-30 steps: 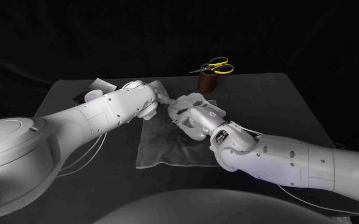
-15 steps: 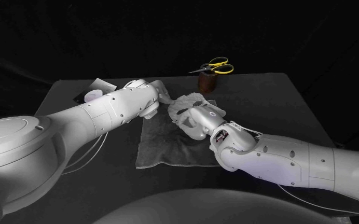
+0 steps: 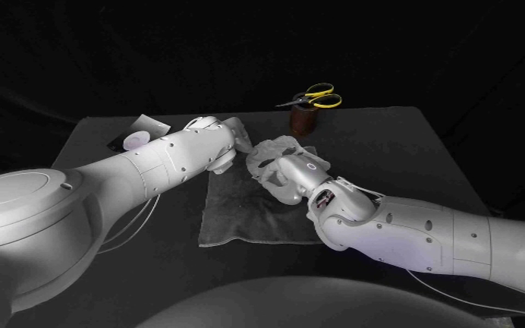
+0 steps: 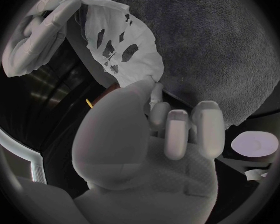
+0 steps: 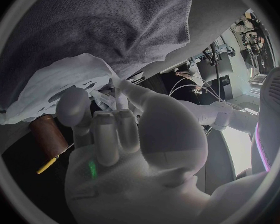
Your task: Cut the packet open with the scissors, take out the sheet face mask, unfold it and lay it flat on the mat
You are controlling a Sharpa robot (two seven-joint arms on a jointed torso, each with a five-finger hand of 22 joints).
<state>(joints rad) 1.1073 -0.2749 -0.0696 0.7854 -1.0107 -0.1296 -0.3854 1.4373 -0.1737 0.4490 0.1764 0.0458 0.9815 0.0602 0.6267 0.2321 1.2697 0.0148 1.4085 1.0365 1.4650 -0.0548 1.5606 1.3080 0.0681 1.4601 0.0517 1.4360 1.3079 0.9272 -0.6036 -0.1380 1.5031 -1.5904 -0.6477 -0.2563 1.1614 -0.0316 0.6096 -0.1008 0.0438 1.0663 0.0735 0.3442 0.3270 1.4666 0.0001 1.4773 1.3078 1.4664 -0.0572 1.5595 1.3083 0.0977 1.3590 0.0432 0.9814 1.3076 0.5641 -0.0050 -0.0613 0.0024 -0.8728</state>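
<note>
Pinching crumpled white mask (image 4: 146,59) with cut-outs, left hand (image 4: 146,154) and right hand (image 5: 127,149)

Over the last second:
- The left robot hand (image 3: 222,137) has stayed almost in place.
- The gap between its fingers has closed slightly on the bunched mask (image 3: 276,149). Earlier the fingertips sat just against the mask's near edge.
- The left arm (image 3: 131,168) has barely moved, and its shoulder end still bulks large at the lower left.
- The right forearm (image 3: 405,229) has stayed in place.
</note>
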